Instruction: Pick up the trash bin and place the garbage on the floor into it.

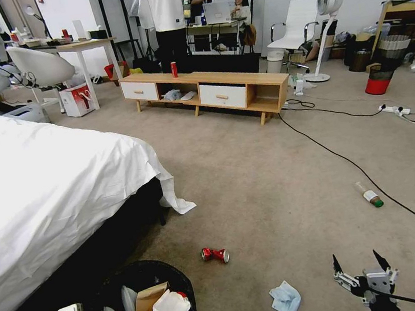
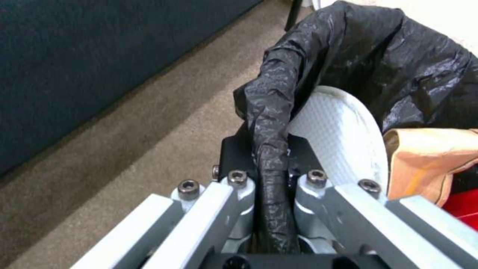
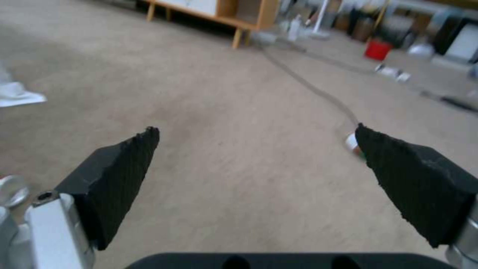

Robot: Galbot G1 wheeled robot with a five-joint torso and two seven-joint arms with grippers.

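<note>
the trash bin [image 1: 147,284], beside the bed [image 1: 46,195], is pinched at its lined rim by the left hand [image 2: 271,186]. the right hand [image 1: 363,265], spread wide and empty, is held above the floor [image 1: 271,178] near the blue tissue [image 1: 285,298]; the tissue is best straddled squarely. the crushed can [image 1: 214,254] and bottle [image 1: 369,194] lie farther off.

The left claw [image 2: 271,179] sits low at the robot's left, its fingers [image 2: 234,194] drawn together on the black liner at the rim of the trash bin [image 1: 177,280]. The right claw [image 1: 360,264] hangs low at the robot's right above the floor [image 3: 239,123], its two black fingertips [image 3: 124,168] spread wide apart with nothing between them.
</note>
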